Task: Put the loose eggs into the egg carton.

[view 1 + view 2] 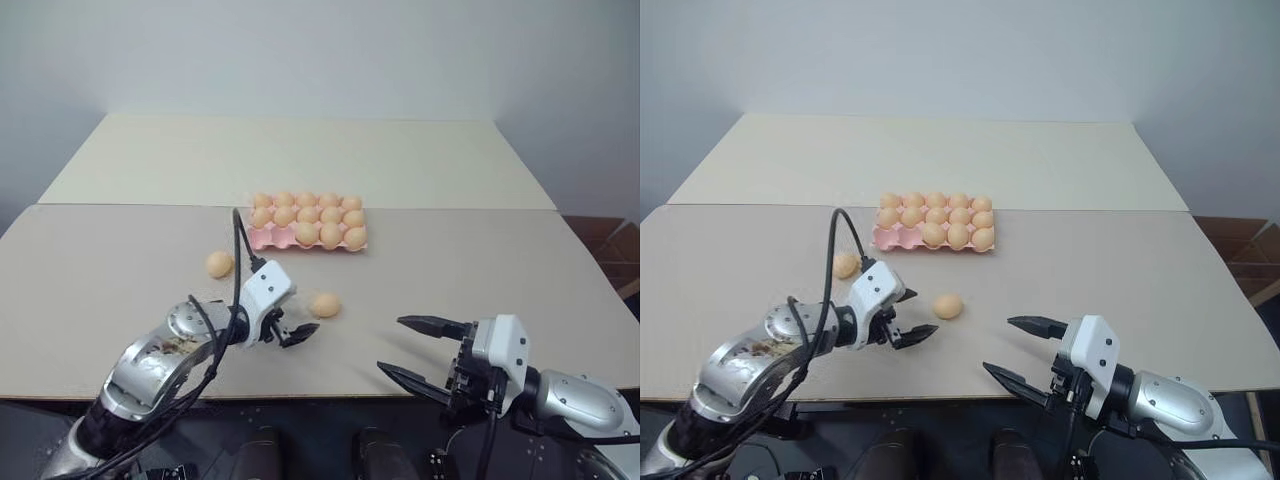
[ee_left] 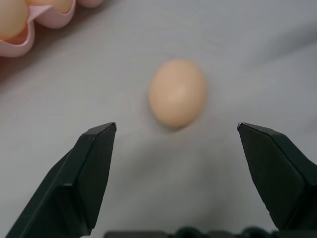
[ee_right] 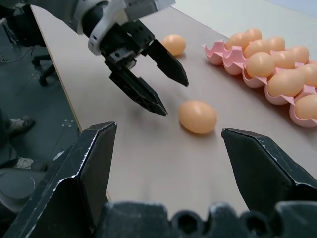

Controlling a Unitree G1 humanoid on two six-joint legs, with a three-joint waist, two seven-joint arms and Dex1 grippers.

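my left gripper [image 1: 297, 333]: spread wide, nothing between the fingers, tips low over the table [image 1: 120, 290].
nearest egg [image 1: 325, 305]: lies on the table just ahead of my left fingertips, not touching either; in the left wrist view it [image 2: 178, 92] sits between the lines of the two fingers, nearer the far side than the pads.
long axis: in the left wrist view the egg's length seems to run roughly along my pointing direction, so the fingers would close across its narrow width.
my right gripper [image 1: 418, 350]: also open and empty, hanging near the table's front edge, well apart from the egg.
nearer hand: the left, clearly.
second loose egg [image 1: 219, 264]: on the table beyond my left wrist, between it and the carton.
egg carton [image 1: 262, 238]: past both eggs, away from my fingers; most cups are filled, and the cups at its near left corner look free.
coming move, as i judge it: left fingers ease forward to straddle the egg, then close.
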